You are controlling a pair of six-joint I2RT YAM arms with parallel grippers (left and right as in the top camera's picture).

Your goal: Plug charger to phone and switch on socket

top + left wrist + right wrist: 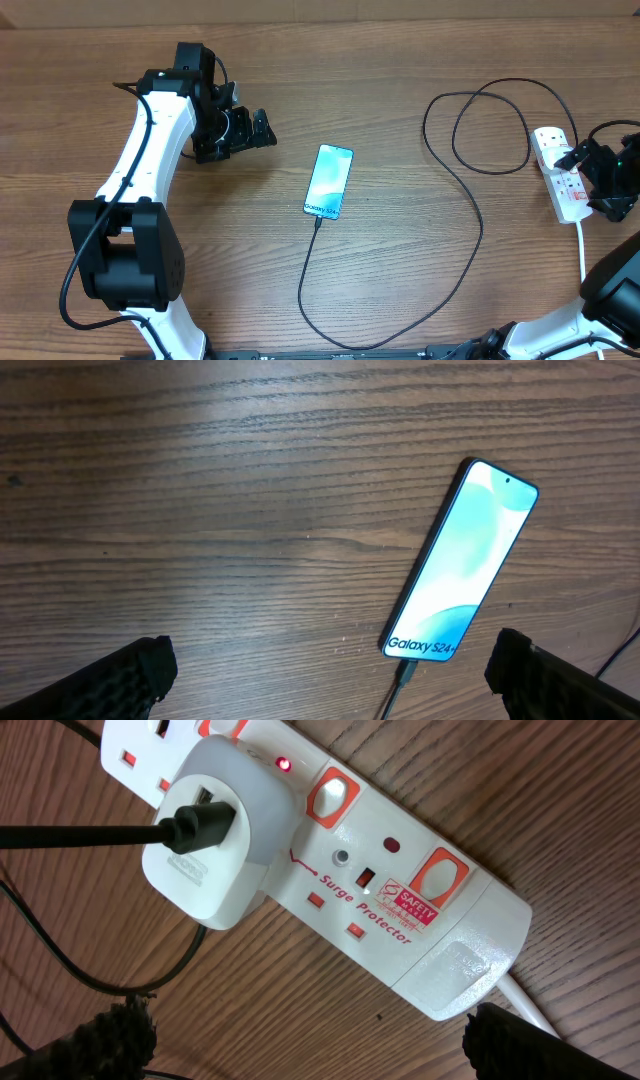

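Note:
The phone (329,181) lies face up mid-table, its light blue screen reading "Galaxy S24+" (455,573). The black charger cable (470,255) has its small tip in the phone's bottom port (405,672) and loops across to the socket (560,172) at the right. There its black plug (195,823) sits in a white adapter on the strip (390,910). A small red light (284,764) glows beside a switch. My left gripper (262,128) is open and empty, left of the phone. My right gripper (590,180) is open, right beside the socket.
The strip's white cord (581,248) runs toward the table's front right. The charger cable forms large loops (480,120) between phone and socket. A second red-framed switch (440,876) sits near the strip's cord end.

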